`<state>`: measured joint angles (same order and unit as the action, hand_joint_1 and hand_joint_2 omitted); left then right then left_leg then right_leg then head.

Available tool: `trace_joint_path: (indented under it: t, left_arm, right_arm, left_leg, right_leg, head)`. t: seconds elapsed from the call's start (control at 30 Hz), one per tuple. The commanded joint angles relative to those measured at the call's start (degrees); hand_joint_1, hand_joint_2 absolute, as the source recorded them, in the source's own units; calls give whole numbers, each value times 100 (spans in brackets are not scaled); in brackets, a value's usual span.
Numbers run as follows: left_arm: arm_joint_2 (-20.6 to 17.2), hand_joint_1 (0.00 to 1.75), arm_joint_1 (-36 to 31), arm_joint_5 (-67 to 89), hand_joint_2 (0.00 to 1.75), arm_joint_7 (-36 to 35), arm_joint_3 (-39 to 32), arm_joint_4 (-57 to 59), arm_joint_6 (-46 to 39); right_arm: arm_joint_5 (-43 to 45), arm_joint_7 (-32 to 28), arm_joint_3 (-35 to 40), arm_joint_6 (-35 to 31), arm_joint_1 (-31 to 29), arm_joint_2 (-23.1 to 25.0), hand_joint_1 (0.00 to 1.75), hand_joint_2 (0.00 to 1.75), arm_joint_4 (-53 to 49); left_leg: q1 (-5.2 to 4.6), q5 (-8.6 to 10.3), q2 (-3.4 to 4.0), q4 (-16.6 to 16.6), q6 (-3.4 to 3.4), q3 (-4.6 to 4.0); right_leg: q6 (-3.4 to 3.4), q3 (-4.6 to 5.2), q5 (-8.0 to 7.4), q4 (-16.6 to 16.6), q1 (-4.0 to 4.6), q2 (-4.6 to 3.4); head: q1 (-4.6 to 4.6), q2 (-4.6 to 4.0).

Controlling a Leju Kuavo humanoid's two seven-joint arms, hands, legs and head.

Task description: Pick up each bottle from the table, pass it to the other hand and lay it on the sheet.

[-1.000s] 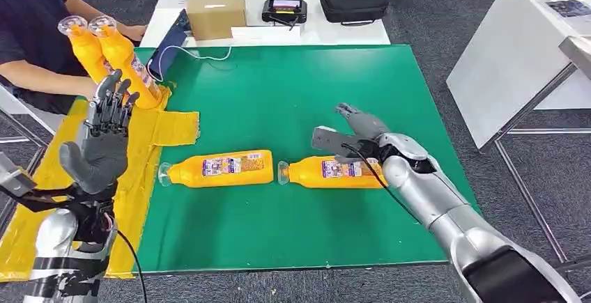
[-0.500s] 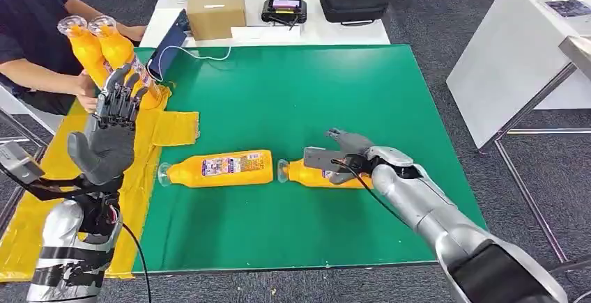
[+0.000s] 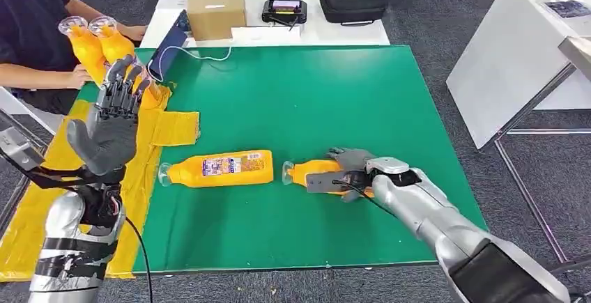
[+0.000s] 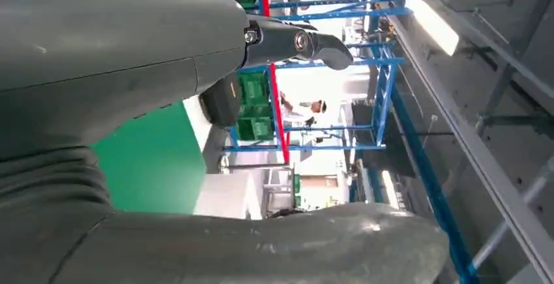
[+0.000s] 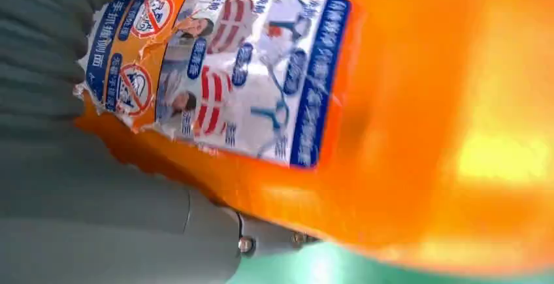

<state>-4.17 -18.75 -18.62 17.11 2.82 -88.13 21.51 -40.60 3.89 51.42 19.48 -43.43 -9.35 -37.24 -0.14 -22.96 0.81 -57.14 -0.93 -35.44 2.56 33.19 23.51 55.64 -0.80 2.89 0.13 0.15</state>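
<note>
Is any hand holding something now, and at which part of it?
The right hand is still open over the labelled body of the right orange bottle, which lies on the green mat. The left hand holds nothing.

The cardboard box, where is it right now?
In the head view the cardboard box sits on the white table beyond the green mat, left of the small screen device.

glossy orange plastic bottle [image 5: 392, 134], torn paper label [image 5: 215, 68]; matt green table [image 3: 334, 94]

Left hand [image 3: 104, 132] raised, fingers spread
</note>
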Motion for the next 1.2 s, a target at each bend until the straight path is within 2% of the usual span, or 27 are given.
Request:
trace_joint_path:
  t: [0.03,0.07,0.1,0.13,0.27,0.7,0.77,0.83,0.87,0.9,0.93,1.0,1.07,1.2]
  left_arm:
    - [-132,0,-255,-125,0,96,43,364,28]
    - [-113,0,-284,-137,0,59,54,353,16]
    - [-104,0,-239,-147,0,29,26,347,-28]
    - [-126,0,-207,-152,0,50,20,405,-14]
    - [-142,0,-147,-151,0,167,-45,519,44]
    - [-119,0,-166,-130,0,74,-29,289,-37]
    - [-148,0,-110,-139,0,111,-57,280,-3]
    - [-132,0,-91,-145,0,101,-89,226,-14]
    - [-137,0,23,-120,0,104,-148,183,-45]
    - [-136,0,79,-107,0,98,-184,103,-67]
    - [-152,0,217,-93,0,98,-267,-39,-96]
    - [-162,0,424,-82,0,114,-389,-221,-54]
    - [-144,0,558,-44,0,144,-485,-304,5]
    - [-129,0,549,18,0,151,-426,-404,62]
  right_arm:
    - [-255,-196,838,-128,662,-1009,0,175,43]
    - [-255,-183,840,-85,644,-993,0,175,15]
    - [-192,-77,767,1,662,-1015,49,175,-23]
    - [-151,-101,718,0,684,-1080,175,175,-54]
    - [-132,-97,638,-41,722,-1169,175,175,-89]
    - [38,145,392,64,629,-1027,175,175,-426]
    - [61,149,340,-18,646,-1059,175,175,-512]
    - [155,245,219,-55,643,-999,175,175,-573]
    - [296,308,28,-179,711,-996,175,175,-633]
    - [472,368,-238,-425,770,-881,175,175,-710]
    - [920,331,-812,-852,908,-641,175,175,-877]
    - [1240,252,-1283,-1267,1046,-452,175,175,-1341]
    - [1681,134,-1720,-1393,1199,-417,175,175,-1946]
    - [2451,-77,-2220,-1293,1252,-389,175,175,-2924]
  left_leg:
    - [12,1,-53,10,4,25]
    - [12,1,-58,11,5,31]
    - [13,0,-68,10,5,39]
    - [14,-1,-62,3,3,40]
    - [11,-18,-51,15,-3,89]
    - [11,-15,-38,11,-6,105]
    - [11,-17,-30,11,-9,113]
    - [9,-15,-20,10,-11,114]
    - [11,-14,-20,10,-9,109]
    - [9,-15,-17,8,-12,110]
    - [11,-14,-14,10,-10,108]
    - [10,-16,-4,11,-12,107]
    - [9,-20,18,11,-8,99]
    - [7,-18,13,1,-9,75]
  right_leg:
    - [-6,-47,10,-21,9,33]
    - [-8,-52,13,-23,8,30]
    - [-11,-60,16,-26,8,33]
    - [-10,-48,16,-23,10,31]
    - [-5,-54,28,-42,5,17]
    - [-1,-71,19,-38,5,0]
    - [5,-130,20,-40,5,3]
    - [7,-132,18,-37,3,-4]
    - [3,-126,16,-37,5,-11]
    - [7,-129,16,-35,4,-5]
    - [4,-125,15,-38,5,-15]
    - [6,-123,13,-37,4,-21]
    - [1,-111,11,-33,3,-53]
    - [3,-87,14,-17,1,-39]
  head:
    - [2,0]
    - [-2,0]
    - [2,0]
    - [2,0]
    - [4,0]
    - [2,0]
    - [0,0]
    - [2,0]
    - [2,0]
    - [2,0]
    - [2,0]
    - [2,0]
    - [2,0]
    - [4,0]
